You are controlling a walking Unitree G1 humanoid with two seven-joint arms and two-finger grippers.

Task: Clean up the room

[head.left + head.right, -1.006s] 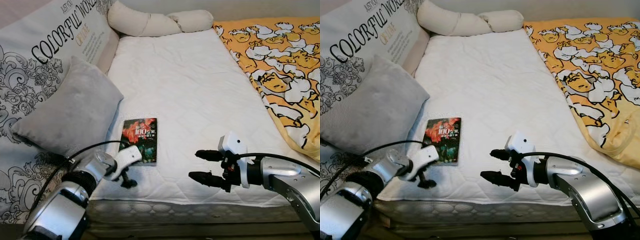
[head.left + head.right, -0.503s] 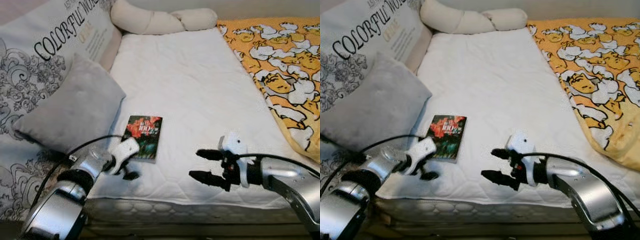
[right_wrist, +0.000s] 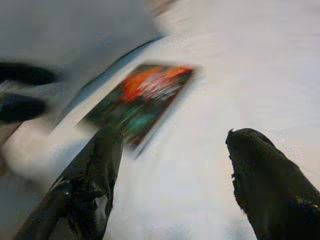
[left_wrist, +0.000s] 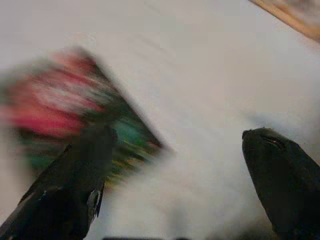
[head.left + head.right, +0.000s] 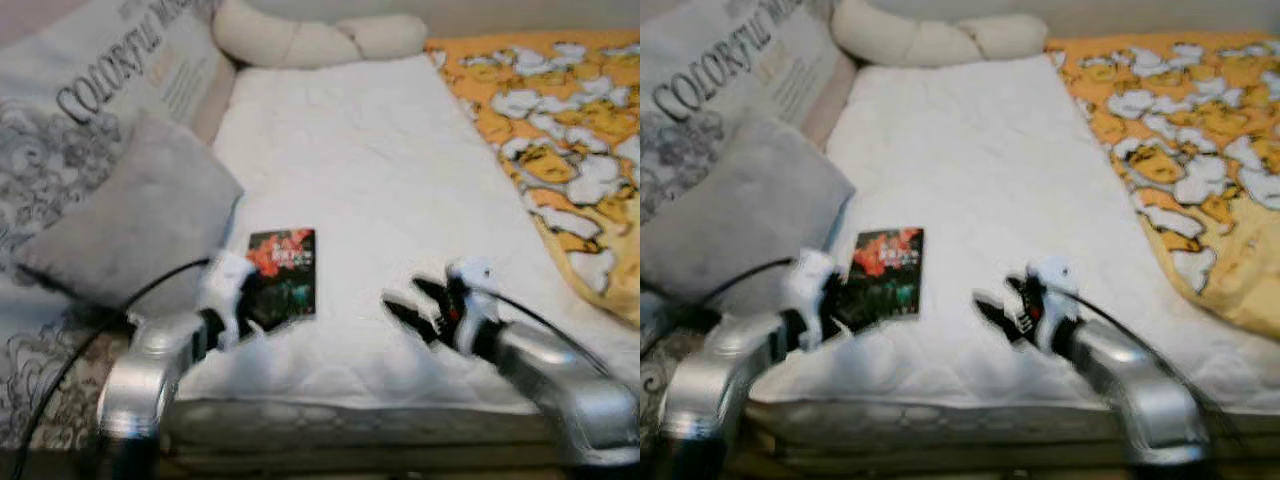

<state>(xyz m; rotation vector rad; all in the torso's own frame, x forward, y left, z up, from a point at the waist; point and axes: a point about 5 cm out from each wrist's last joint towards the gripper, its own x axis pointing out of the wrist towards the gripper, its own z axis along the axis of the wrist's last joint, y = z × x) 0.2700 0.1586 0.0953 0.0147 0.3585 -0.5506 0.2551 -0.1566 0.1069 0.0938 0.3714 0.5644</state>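
Observation:
A small book (image 5: 283,272) with a dark cover and a red picture lies flat on the white mattress (image 5: 370,160), near its front left. My left gripper (image 5: 247,314) is at the book's near left corner, open; in the left wrist view the book (image 4: 65,110) lies just ahead of one of the fingers (image 4: 75,195). My right gripper (image 5: 408,303) hovers low over the mattress to the right of the book, open, pointing at the book (image 3: 145,100). All views are blurred by motion.
A grey pillow (image 5: 130,215) leans at the left against a large printed cushion (image 5: 90,90). A cream bolster (image 5: 310,40) lies at the head of the bed. An orange cartoon blanket (image 5: 560,130) covers the right side. The mattress front edge (image 5: 350,410) is close below the arms.
The left gripper has risen at the book's near left corner. The right gripper has edged toward the book. The camera is moving and the picture has blurred.

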